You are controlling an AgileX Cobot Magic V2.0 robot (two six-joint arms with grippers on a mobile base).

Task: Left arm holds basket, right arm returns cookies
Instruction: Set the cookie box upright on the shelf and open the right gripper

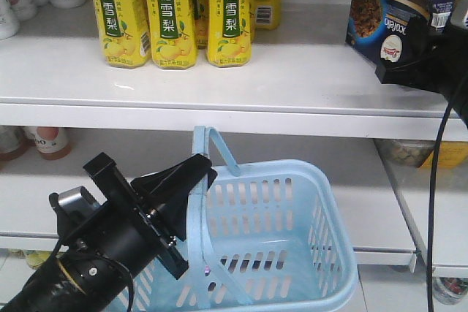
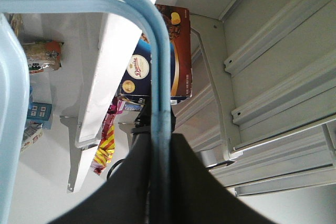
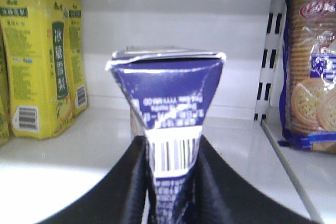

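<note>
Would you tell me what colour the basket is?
Light blue; the basket shows best in the exterior front-facing view.

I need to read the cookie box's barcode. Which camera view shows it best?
The right wrist view: the cookie box fills the centre, its white barcode facing the lens between the right tool fingers. The front view shows it small and sideways at the shelf edge; the left wrist view shows only its front, partly behind the basket handle.

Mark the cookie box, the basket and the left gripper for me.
cookie box [image 1: 391, 16]: front view, on its printed front face.
basket [image 1: 322, 202]: front view, on its right slotted wall.
left gripper [image 1: 191, 173]: front view, at the fingertips, closed on the basket handle.
</note>
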